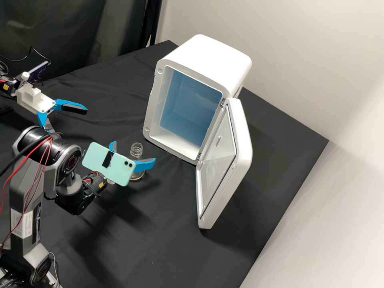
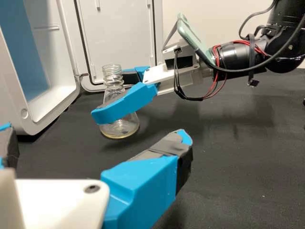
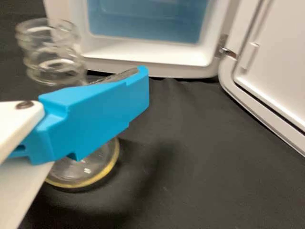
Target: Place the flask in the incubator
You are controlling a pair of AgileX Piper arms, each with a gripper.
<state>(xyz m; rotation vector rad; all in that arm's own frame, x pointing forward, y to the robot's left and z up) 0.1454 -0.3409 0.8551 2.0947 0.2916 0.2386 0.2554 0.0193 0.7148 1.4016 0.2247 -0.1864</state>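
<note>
A small clear glass flask [image 1: 136,150] stands upright on the black bench, just in front of the white incubator [image 1: 208,64]. The incubator's blue inside faces me and its door [image 1: 230,160] hangs open to the right. My right gripper [image 1: 134,158] is open and straddles the flask [image 2: 116,126], one blue finger [image 2: 124,101] on each side; I cannot tell if they touch the glass. In the right wrist view one finger [image 3: 95,112] crosses the flask [image 3: 47,52]. My left gripper [image 1: 60,113] hovers open and holds nothing, far left of the flask.
A mint-green phone [image 1: 109,163] is strapped to the right arm's wrist. The bench's right edge [image 1: 296,200] runs close behind the open door. Cables and dark devices [image 1: 38,72] lie at the far left. Bare black cloth [image 1: 152,232] stretches in front of the incubator.
</note>
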